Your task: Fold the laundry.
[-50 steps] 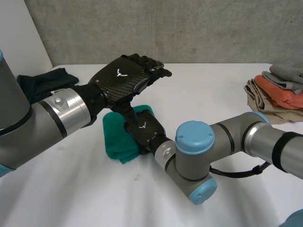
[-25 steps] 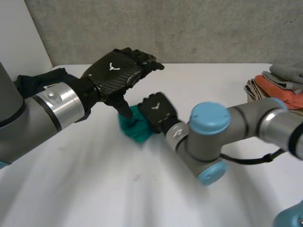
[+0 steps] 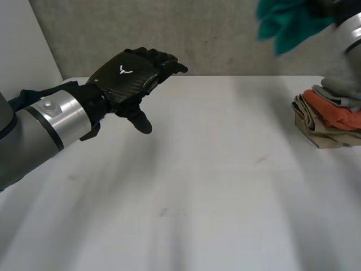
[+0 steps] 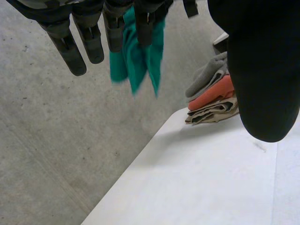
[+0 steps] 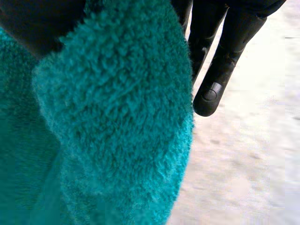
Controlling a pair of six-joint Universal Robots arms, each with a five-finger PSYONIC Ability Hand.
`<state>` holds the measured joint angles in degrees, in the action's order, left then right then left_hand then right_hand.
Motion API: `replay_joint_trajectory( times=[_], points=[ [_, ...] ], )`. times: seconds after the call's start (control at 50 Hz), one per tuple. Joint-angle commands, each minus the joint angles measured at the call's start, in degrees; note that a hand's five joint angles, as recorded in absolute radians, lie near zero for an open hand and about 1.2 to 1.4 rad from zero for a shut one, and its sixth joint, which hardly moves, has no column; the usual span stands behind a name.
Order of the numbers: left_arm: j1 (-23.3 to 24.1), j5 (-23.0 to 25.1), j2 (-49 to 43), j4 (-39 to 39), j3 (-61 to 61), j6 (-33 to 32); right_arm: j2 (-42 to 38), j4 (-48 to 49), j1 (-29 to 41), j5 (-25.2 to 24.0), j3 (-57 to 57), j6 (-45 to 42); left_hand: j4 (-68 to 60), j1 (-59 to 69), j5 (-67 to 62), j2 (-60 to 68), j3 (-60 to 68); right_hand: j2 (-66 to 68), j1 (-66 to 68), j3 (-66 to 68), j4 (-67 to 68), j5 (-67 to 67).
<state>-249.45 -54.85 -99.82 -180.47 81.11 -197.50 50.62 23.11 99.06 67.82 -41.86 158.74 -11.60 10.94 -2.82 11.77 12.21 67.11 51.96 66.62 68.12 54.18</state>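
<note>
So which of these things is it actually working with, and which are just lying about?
Part of the job:
teal fluffy cloth, held up in the right hand
stack of folded grey, orange and beige cloths on the table
left hand, open, hovering over the table

Just there:
white table
grey concrete wall

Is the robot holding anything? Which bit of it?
The right hand holds the teal towel bunched against its palm; which part, I cannot tell. The left hand holds nothing.
</note>
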Motion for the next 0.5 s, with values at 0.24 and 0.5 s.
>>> replay_joint_trajectory(
  times=[0.24,0.5],
  points=[
    [0.8,0.0,0.0,-0.1,0.7,-0.2,-11.6,16.7,-23.6,-13.0,-6.6,11.1,0.0,0.6,1.3,-0.2,-0.7,12.9,28.0,13.4,11.9,15.8],
    [0.8,0.0,-0.1,0.0,1.1,-0.2,-6.3,24.9,-29.7,-23.0,-26.2,11.4,0.0,0.6,1.3,-0.2,-0.7,12.9,28.0,13.4,11.9,15.8]
  ],
)
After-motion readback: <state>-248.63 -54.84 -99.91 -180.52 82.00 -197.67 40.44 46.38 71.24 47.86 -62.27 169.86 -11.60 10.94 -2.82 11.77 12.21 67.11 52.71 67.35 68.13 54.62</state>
